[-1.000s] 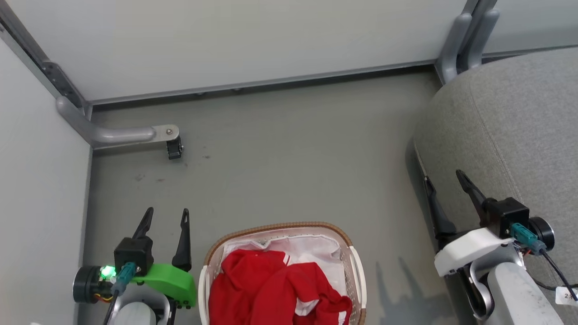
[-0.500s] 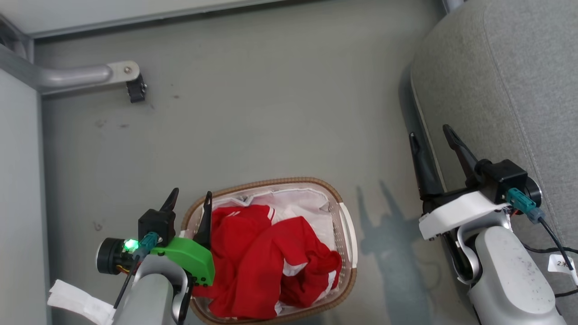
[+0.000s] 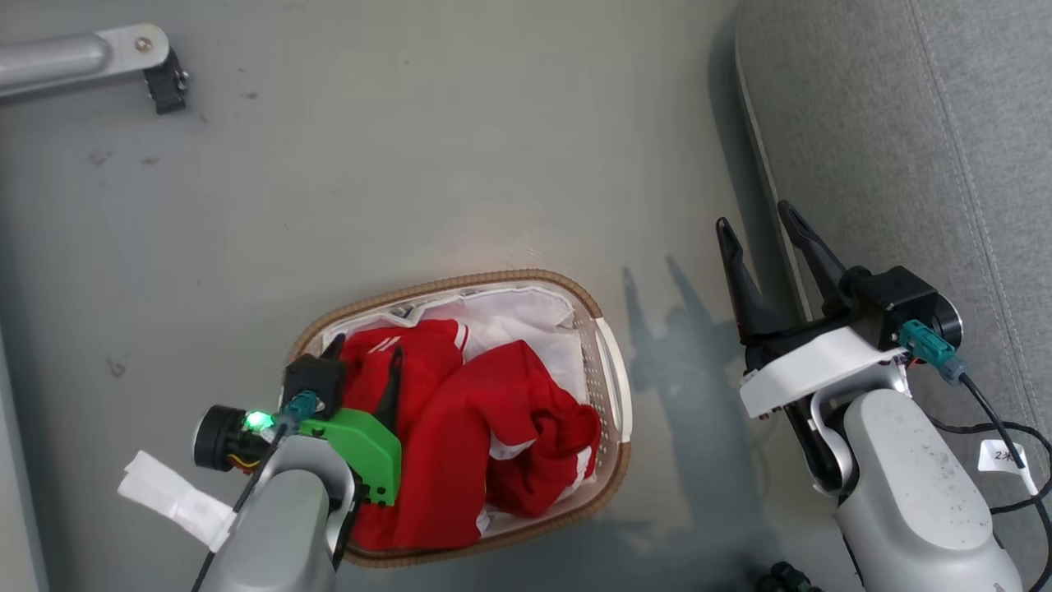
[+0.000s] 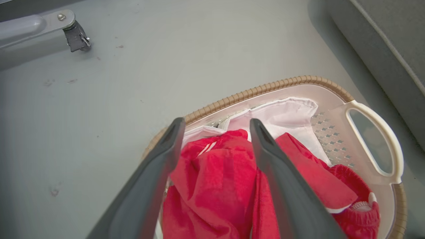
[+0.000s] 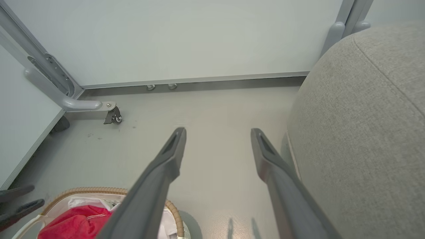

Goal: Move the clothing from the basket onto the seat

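Note:
The clothing (image 3: 468, 427) is a heap of bright red fabric with white stripes, lying in the basket (image 3: 460, 284), an oval white one with a brown woven rim on the floor. My left gripper (image 3: 366, 355) is open above the heap's left part. In the left wrist view its fingers (image 4: 216, 122) straddle a red fold of the clothing (image 4: 215, 176) just inside the basket rim (image 4: 265, 88). My right gripper (image 3: 754, 215) stands open and empty above the floor, beside the edge of the grey seat (image 3: 904, 123). The right wrist view shows that gripper (image 5: 217, 131) left of the seat (image 5: 358, 132).
A white liner (image 3: 526, 325) shows under the clothing at the basket's far end. A metal frame leg with a black caster (image 3: 164, 78) sits on the floor at the far left. Pale wall panels (image 5: 186, 39) close off the back. Grey floor (image 3: 460, 148) lies between basket and seat.
The head camera has tilted down, shifting the whole picture. My left gripper has moved from beside the basket to over the red clothing. The right gripper stays open by the seat.

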Controlling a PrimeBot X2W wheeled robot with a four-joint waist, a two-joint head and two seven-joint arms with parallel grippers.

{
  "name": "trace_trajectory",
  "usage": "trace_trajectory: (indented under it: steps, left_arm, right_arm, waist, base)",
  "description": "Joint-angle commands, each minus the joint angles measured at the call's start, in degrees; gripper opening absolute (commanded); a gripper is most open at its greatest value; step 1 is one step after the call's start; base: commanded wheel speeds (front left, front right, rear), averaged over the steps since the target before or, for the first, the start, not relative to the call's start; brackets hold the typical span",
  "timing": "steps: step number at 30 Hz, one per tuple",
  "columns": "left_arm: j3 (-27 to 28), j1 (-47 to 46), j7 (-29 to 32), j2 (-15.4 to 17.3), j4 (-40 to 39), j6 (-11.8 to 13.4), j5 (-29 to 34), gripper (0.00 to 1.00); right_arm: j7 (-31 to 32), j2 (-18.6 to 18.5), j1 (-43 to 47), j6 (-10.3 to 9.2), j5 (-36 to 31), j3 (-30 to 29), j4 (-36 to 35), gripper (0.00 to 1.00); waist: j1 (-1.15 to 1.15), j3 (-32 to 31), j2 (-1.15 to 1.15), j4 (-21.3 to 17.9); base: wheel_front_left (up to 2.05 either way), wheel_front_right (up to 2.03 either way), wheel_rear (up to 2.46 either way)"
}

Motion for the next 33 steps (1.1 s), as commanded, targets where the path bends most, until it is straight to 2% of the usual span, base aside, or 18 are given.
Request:
trace_trajectory:
  steps: [1, 15, 23, 33]
  left_arm:
    - [-1.05, -1.43, -0.04, 0.48, 0.81, -0.18, 0.08, 1.0]
    - [-17.07, -6.38, -0.04, 1.51, 5.94, -0.18, -6.83, 1.0]
    - [-25.43, -9.59, -0.04, 2.53, 10.93, -0.18, -11.36, 1.0]
    - [-32.39, -12.94, -0.04, 3.75, 13.38, -0.18, -16.18, 1.0]
  right_arm:
    - [-0.25, 0.0, -0.87, -0.04, 0.29, 0.17, 0.22, 1.0]
    - [-0.25, 0.9, -2.38, -0.04, 1.51, 1.94, 1.2, 1.0]
    - [-0.26, 1.19, -3.74, -0.04, 2.0, 0.9, 1.21, 1.0]
    - [-0.26, 1.4, -4.78, -0.04, 2.85, 1.62, 1.08, 1.0]
  waist:
    - [-0.01, 2.47, 0.0, -1.4]
    - [-0.01, 6.63, 0.0, -3.43]
    - [-0.01, 9.73, 0.0, -4.41]
    - [-0.01, 13.32, 0.0, -5.56]
  base:
    - [0.0, 0.0, 0.0]
    - [0.0, 0.0, 0.0]
    - [0.0, 0.0, 0.0]
    - [0.0, 0.0, 0.0]
